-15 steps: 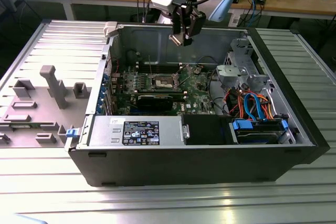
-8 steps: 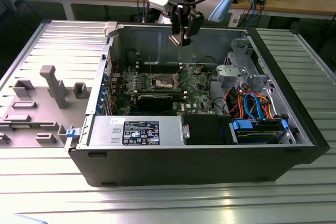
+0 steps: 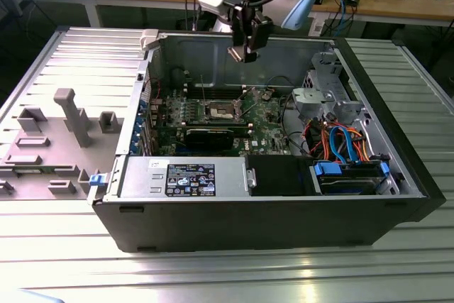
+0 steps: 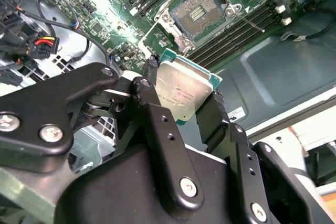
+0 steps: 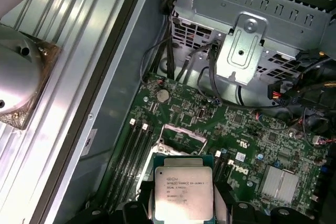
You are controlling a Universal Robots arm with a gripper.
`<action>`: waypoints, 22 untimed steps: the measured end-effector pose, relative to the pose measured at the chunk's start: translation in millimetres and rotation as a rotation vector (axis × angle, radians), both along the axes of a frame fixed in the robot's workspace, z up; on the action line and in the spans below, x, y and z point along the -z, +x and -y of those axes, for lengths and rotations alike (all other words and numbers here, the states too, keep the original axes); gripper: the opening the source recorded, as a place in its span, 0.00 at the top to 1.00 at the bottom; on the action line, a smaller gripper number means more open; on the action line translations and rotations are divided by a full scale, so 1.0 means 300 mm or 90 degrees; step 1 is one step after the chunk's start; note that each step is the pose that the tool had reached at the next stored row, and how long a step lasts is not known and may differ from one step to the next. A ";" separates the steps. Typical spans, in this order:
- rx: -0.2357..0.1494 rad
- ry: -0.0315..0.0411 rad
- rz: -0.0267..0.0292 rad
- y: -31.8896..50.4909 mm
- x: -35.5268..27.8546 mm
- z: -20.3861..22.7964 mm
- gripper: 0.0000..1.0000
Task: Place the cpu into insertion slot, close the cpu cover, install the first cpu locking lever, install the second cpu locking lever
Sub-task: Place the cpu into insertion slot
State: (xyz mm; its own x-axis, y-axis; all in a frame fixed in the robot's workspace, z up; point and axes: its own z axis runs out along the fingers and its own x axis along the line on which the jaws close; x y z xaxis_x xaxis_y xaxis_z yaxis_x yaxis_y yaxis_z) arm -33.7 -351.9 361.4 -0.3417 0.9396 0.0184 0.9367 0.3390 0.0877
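Gripper [image 4: 182, 90] clamps the chip [image 5: 182, 191] by two edges above the open socket [image 4: 198, 13]; one chip edge hidden behind gripper body

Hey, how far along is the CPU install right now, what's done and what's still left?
Done: the cpu is picked up, clamped in the gripper. In hand: it hangs above the open computer case, not yet lowered in. Left: the insertion slot is bare, contacts exposed, so seating, closing and both locking steps remain.
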 end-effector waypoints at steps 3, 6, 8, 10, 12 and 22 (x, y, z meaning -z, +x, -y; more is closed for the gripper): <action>0.009 -0.0001 -0.0001 0.000 0.000 0.000 0.46; 0.010 0.0000 0.0000 0.000 0.000 0.000 0.46; 0.010 0.0000 0.0000 0.000 0.000 0.000 0.46; 0.010 0.0000 0.0000 0.000 0.000 0.000 0.46; 0.010 0.0000 0.0000 0.000 0.000 0.000 0.46; 0.036 -0.0001 -0.0002 -0.005 0.009 0.000 0.46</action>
